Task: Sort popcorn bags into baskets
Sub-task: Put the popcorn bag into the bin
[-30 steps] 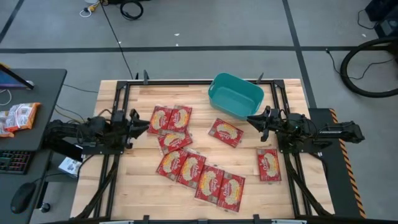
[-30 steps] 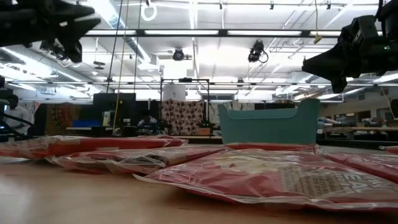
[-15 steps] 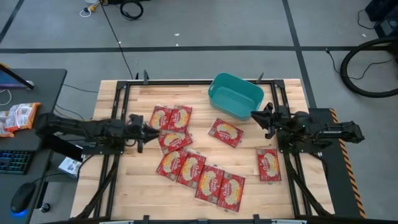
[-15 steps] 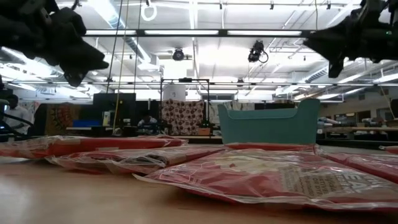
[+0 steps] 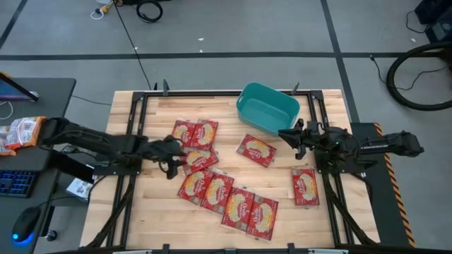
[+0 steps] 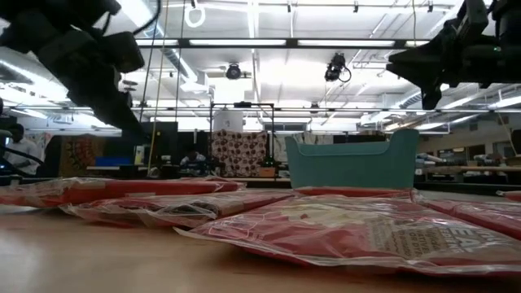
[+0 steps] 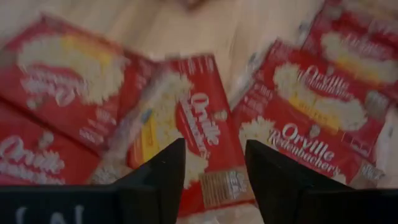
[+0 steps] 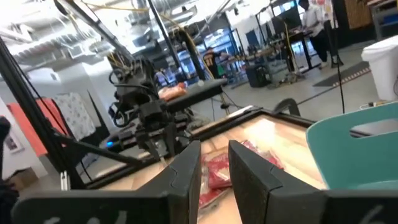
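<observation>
Several red popcorn bags [image 5: 217,190] lie flat on the wooden table, some overlapping. One bag [image 5: 256,149] lies alone near the teal tub [image 5: 267,109], and another [image 5: 305,185] lies at the table's right side. My left gripper [image 5: 180,153] hovers open, slanting down over the bag [image 7: 193,134] in the middle of the left cluster. Both fingers hang above that bag without touching it. My right gripper [image 5: 284,134] is open in the air beside the tub's near right corner. The tub [image 8: 354,149] holds no bags.
The tub stands at the table's far edge, right of centre. A dark frame rail [image 5: 134,127] runs along each side of the table. Orange-and-white snack packets [image 5: 21,132] lie on a desk off the table's left.
My left arm has reached out toward the table's right. Its gripper has tipped downward and come lower over the left cluster of popcorn bags, staying open. The bags and the tub have not moved.
</observation>
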